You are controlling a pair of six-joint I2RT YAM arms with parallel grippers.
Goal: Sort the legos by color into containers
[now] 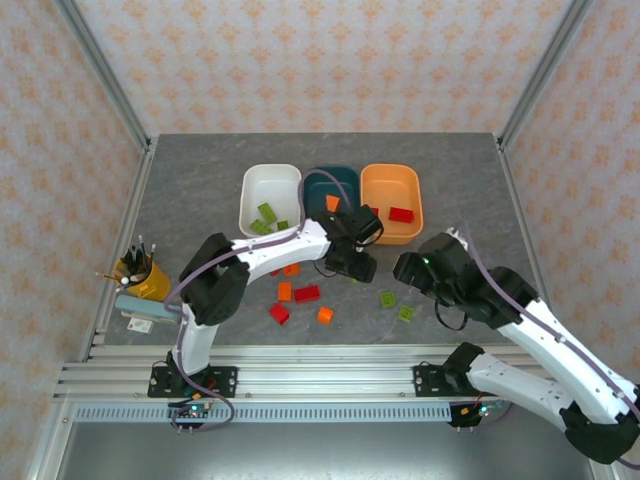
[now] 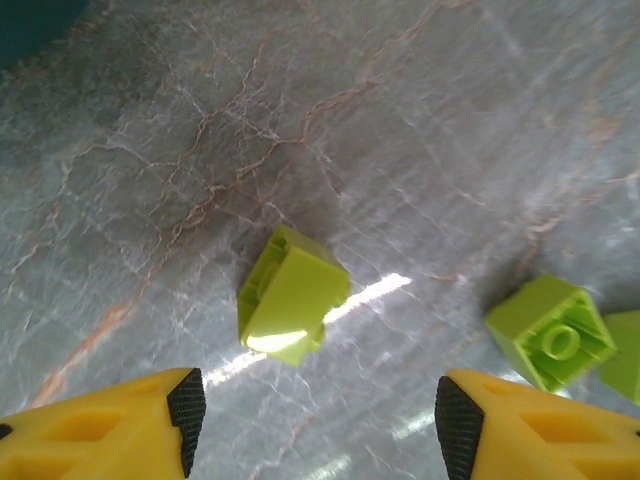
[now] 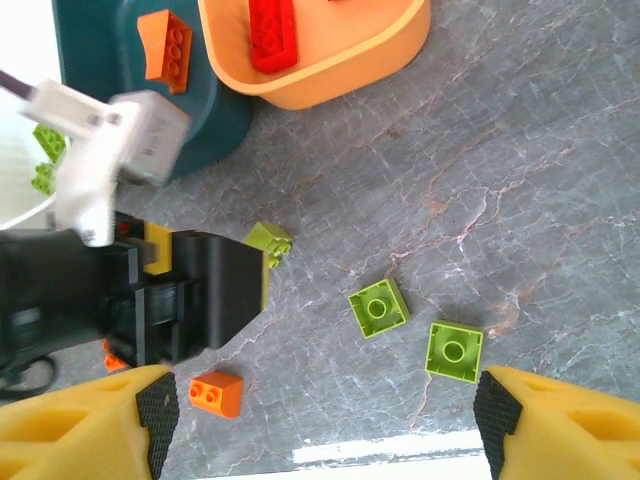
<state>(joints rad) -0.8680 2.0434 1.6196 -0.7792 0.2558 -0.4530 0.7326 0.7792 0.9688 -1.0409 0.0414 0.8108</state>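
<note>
My left gripper hangs open just above a lime green brick on the grey table, with nothing between the pads. The brick lies tipped on an edge, its faces slanted, in front of the teal tub. I judge this to be the pick step, and the brick belongs in the white tub, where other green pieces already lie. To do it well I should centre the brick between my pads. It sits a little toward one side now. Then I should turn my wrist so the pads meet two parallel sides, not a sloped face or a corner. I would come straight down and close gently, since a tilted brick could squirt out or roll flat under uneven pressure. Two other green bricks lie near on one side, so I should keep that finger clear of them. My right gripper is also open and holds nothing, poised over those same two bricks. I must keep the arms apart when lifting away toward the white tub.
</note>
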